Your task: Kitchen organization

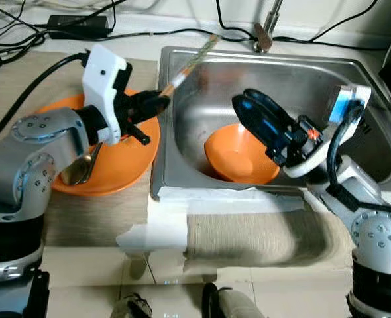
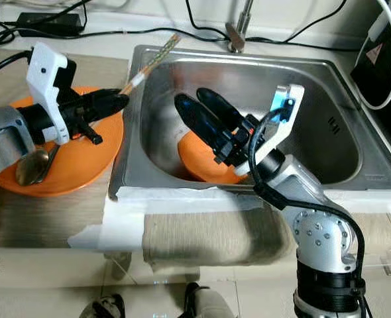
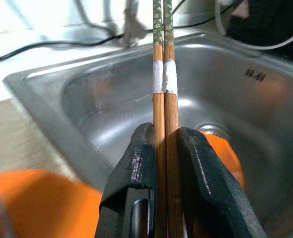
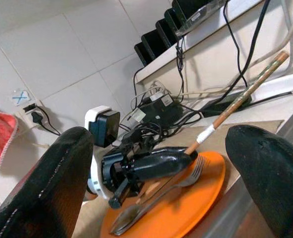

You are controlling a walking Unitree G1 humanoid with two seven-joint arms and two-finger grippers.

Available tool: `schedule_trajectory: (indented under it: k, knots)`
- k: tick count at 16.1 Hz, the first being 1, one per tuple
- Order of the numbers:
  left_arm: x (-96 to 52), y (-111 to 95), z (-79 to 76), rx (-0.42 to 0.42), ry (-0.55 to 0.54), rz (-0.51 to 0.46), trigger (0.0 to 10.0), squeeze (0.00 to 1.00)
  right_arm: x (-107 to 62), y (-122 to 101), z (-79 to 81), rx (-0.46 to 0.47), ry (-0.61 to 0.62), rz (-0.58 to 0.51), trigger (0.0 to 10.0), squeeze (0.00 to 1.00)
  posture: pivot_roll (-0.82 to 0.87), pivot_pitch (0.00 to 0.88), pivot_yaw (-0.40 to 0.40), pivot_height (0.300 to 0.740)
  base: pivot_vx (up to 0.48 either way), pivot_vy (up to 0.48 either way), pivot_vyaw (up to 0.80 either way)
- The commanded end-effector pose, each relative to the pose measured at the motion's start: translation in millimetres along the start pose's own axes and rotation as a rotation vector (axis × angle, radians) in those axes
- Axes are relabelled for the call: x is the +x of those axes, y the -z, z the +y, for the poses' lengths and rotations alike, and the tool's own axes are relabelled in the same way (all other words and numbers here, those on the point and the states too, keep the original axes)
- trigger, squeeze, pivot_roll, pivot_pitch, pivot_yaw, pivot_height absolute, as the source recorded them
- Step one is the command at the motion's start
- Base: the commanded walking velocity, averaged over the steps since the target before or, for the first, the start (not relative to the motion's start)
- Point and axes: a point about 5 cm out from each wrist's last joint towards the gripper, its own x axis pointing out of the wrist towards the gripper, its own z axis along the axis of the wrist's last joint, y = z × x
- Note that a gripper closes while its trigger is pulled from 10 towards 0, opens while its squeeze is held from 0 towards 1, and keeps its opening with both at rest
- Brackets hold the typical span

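Left claw (image 1: 157, 103) clamped on chopsticks (image 1: 187, 61) over orange plate (image 1: 126, 165); right claw (image 1: 252, 112) apart above orange bowl (image 1: 235, 159) in sink (image 1: 328, 73).

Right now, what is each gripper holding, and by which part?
The left gripper pinches two chopsticks by their plain wooden ends. The right gripper holds nothing.

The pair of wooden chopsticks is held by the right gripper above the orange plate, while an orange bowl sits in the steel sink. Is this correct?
One detail is wrong: the left gripper, not the right, is shut on the pair of wooden chopsticks, as the left wrist view shows. The right gripper hangs open over the orange bowl in the steel sink. The orange plate detail holds.
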Motion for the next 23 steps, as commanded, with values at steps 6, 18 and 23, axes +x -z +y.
schedule_trajectory:
  k: [6,18,23]
  knots:
    - [-2.0,-9.1,-22.1,0.043,0.12,-0.103,0.0,0.0,5.0,-0.5,-11.5,0.034,0.113,-0.024,10.0,1.0,-0.18,0.172,-0.069,0.74,0.0,0.0,0.0]
    - [-1.0,5.3,-46.0,0.061,0.216,-0.097,0.0,0.0,1.4,-2.9,-20.0,0.121,0.151,-0.094,10.0,0.0,-0.16,0.091,-0.074,0.74,0.0,0.0,0.0]
    - [-2.7,7.3,-52.2,0.088,0.262,-0.067,0.0,0.0,12.8,4.0,-20.8,0.171,0.125,-0.072,10.0,0.0,-0.15,0.094,-0.078,0.74,0.0,0.0,0.0]
